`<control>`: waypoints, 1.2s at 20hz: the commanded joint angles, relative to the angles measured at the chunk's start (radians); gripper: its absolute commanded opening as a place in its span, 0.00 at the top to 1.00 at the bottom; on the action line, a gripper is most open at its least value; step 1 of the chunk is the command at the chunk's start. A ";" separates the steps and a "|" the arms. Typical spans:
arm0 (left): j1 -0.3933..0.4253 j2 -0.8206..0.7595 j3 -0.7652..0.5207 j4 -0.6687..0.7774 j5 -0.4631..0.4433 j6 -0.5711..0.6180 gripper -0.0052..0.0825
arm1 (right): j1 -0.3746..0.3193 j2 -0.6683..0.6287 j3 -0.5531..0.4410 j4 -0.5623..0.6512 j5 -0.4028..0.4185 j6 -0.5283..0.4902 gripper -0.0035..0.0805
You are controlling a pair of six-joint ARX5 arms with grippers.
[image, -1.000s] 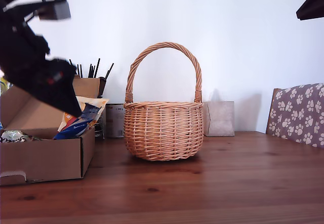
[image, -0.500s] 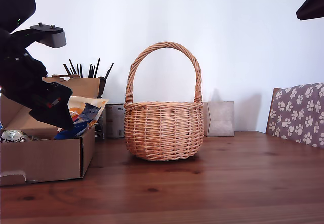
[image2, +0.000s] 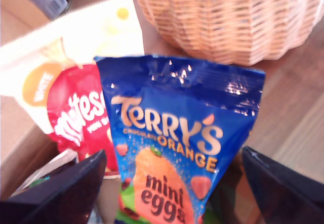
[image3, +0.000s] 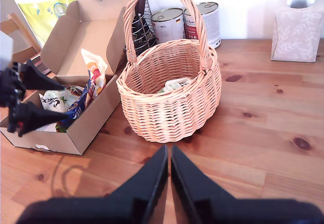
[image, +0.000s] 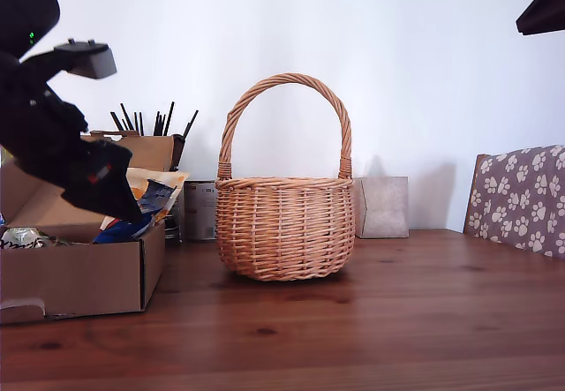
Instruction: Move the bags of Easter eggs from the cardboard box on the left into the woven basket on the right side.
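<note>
My first gripper [image2: 173, 153] is open over the cardboard box [image: 79, 276], its fingers [image2: 76, 188] on either side of a dark blue bag of Easter eggs [image2: 182, 148] without closing on it. A cream-and-orange bag with a red logo [image2: 76, 72] leans behind the blue one. The woven basket [image: 282, 228] stands just beyond the box, toward the exterior view's right, and a white-green bag [image3: 174, 85] lies inside it. My second gripper [image3: 168, 183] hangs shut and empty, high above the table in front of the basket.
Tins [image3: 169, 24] and a holder of black sticks [image: 163, 124] stand behind the box and the basket. A small grey-beige box [image: 384, 206] sits at the wall. A paw-print cushion [image: 521, 197] is at the exterior view's right edge. More bags [image3: 53, 100] lie in the cardboard box.
The first arm has come down over the cardboard box, then edged slightly toward the exterior view's right. The bags and the basket have not moved.
</note>
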 commanded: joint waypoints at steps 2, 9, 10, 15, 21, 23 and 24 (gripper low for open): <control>0.012 0.047 -0.019 0.001 0.017 0.015 0.05 | 0.005 -0.002 -0.003 0.008 -0.003 -0.005 0.97; 0.037 0.092 -0.017 0.093 -0.018 0.056 0.05 | 0.005 -0.002 -0.003 0.008 -0.003 -0.005 0.97; 0.042 0.099 -0.017 0.092 -0.016 0.056 0.05 | 0.005 -0.002 -0.003 0.008 -0.003 -0.005 0.97; 0.048 0.154 -0.015 0.124 -0.014 0.053 0.05 | 0.005 -0.002 -0.003 0.007 -0.003 -0.005 0.97; 0.071 0.215 -0.010 0.145 -0.015 0.042 0.06 | 0.005 -0.002 -0.003 0.007 -0.003 -0.005 0.97; 0.078 0.227 -0.010 0.141 -0.015 0.021 0.17 | 0.005 -0.002 -0.003 0.007 -0.003 -0.004 0.97; 0.078 0.230 -0.010 0.142 -0.016 0.018 0.28 | 0.005 -0.002 -0.003 0.007 -0.003 -0.005 0.97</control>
